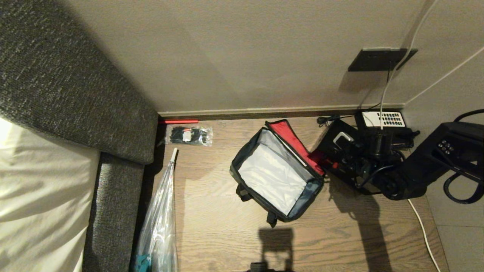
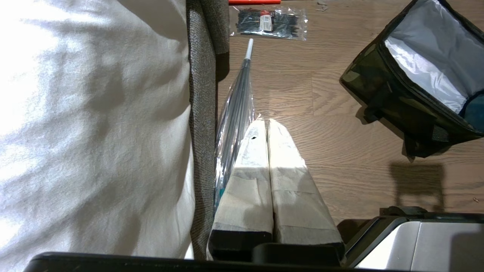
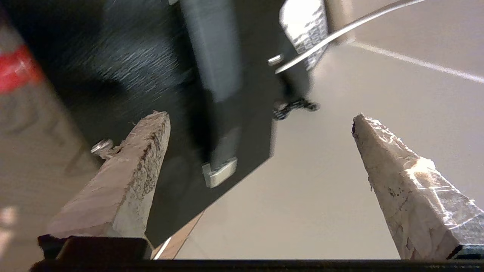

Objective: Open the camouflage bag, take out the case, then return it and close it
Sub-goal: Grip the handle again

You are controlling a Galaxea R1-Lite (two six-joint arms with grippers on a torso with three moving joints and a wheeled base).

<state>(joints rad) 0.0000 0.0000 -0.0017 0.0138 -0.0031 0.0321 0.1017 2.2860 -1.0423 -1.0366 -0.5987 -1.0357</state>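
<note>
R gripper (image 3: 261, 117) released, jaws wide, nothing held; case (image 1: 342, 155) just beyond its tips, outside the bag; judged stiff, flat, light: pinch across a thin edge; camouflage bag (image 1: 276, 172) beside, open, soft-walled; L gripper (image 2: 267, 124) clenched, parked.

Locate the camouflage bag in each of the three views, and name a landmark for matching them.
Head view: camouflage bag lies open mid-frame on the wooden floor, red lid flipped back toward the case.
Left wrist view: upper right corner, silvery lining showing.
Right wrist view: cannot tell; only a blurred red patch at the left edge.
Shared landmark: the packet of black cable ties, in head and left wrist views.
</note>
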